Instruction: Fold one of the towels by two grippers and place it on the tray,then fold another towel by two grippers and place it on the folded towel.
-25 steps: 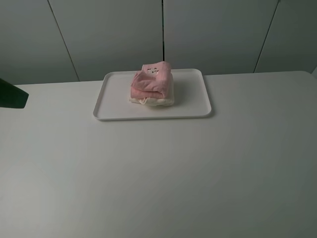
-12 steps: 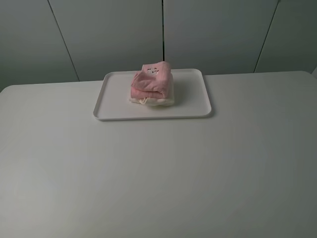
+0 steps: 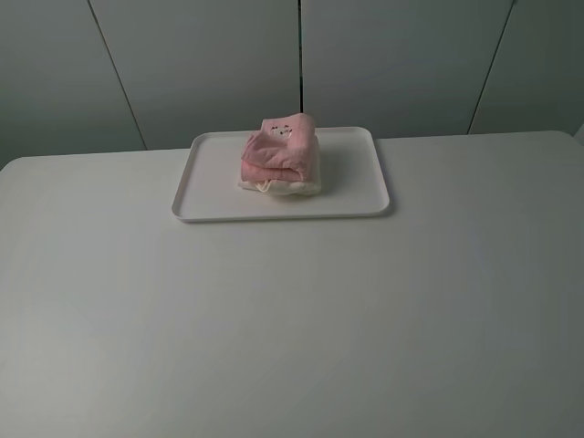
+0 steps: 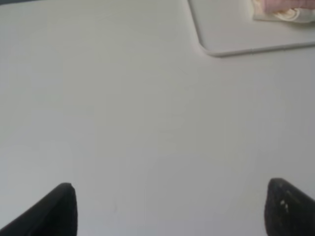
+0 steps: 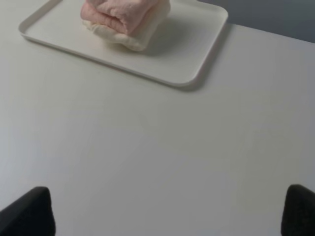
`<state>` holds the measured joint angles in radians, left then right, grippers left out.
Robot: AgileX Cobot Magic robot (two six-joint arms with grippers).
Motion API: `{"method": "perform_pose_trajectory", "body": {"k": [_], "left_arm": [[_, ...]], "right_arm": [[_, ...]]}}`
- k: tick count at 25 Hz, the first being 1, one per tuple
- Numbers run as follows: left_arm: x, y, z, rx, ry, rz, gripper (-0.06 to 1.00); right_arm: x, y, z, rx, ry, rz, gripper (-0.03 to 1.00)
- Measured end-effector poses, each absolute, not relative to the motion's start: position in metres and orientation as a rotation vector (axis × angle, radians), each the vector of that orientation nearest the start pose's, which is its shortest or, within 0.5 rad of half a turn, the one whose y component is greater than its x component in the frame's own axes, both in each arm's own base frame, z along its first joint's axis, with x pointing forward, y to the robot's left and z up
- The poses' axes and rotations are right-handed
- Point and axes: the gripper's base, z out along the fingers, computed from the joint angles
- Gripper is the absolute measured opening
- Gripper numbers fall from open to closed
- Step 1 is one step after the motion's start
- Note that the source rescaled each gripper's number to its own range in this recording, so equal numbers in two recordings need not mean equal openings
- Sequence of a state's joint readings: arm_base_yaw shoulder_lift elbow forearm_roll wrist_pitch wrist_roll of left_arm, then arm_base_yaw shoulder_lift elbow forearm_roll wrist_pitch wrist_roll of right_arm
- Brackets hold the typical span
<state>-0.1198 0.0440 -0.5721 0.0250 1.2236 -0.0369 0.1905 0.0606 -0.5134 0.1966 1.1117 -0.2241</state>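
Observation:
A folded pink towel [image 3: 278, 151] lies on top of a folded cream towel [image 3: 292, 186] on the white tray [image 3: 214, 178] at the back middle of the table. Neither arm shows in the exterior high view. In the left wrist view my left gripper [image 4: 170, 211] is open and empty over bare table, well away from the tray's corner [image 4: 226, 29]. In the right wrist view my right gripper [image 5: 167, 211] is open and empty, well short of the tray [image 5: 192, 44] and the stacked pink towel [image 5: 123, 10] and cream towel [image 5: 133, 39].
The white table [image 3: 292, 319] stretches wide in front of the tray. Grey wall panels [image 3: 201, 64] stand right behind the table's back edge.
One second ago a dark part of the left arm showed at the left edge of the exterior high view; it has drawn out of view. The towels and tray have not moved.

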Motion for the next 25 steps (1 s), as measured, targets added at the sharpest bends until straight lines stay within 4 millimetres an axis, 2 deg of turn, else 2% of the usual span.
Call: {"method": "perform_pose_trajectory", "body": {"k": [9,12,18,22,25], "left_arm": [[-0.0149,0.0090,0.2829,-0.009,2.101,-0.039,0.98],[-0.0095,0.0105,0.2804,-0.055,2.071,-0.036,0.98],[-0.0075,0.0125,0.2798,-0.064,2.054,-0.009,0.98],[-0.0075,0.0125,0.2797,-0.068,2.054,-0.007,0.98],[-0.0078,0.0122,0.2799,-0.100,2.051,0.012,0.98]], "right_arm": [[-0.0034,0.0156,0.2785,-0.455,2.082,0.216,1.00],[-0.0034,0.0156,0.2785,-0.455,2.082,0.216,1.00],[-0.0034,0.0158,0.2785,-0.457,2.081,0.218,1.00],[-0.0105,0.0144,0.2784,-0.450,2.033,0.213,1.00],[-0.0112,0.0143,0.2783,-0.399,2.033,0.182,1.00]]}}
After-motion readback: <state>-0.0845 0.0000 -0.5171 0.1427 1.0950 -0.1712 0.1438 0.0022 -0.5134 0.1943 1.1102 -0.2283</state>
